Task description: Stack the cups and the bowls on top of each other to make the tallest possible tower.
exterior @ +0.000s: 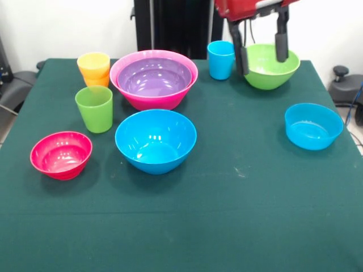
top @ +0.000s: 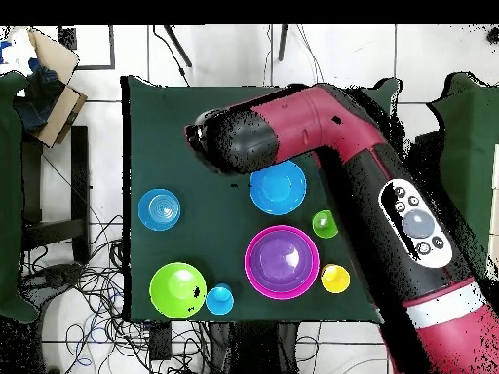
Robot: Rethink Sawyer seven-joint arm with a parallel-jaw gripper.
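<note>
Claw [exterior: 262, 59] fingers are spread wide, high above the table, holding nothing. Looks like picking-up time. Next, move left in the front view.

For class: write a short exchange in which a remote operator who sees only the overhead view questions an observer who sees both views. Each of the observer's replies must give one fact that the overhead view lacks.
Operator: The arm covers part of the table. Is anything hidden under it?
Observer: Yes. A red-pink bowl stands upright on the cloth, near the green cup but not touching it.
Operator: Does the yellow cup stand on the table by itself?
Observer: No. It sits nested in an orange cup, whose side shows just below it.
</note>
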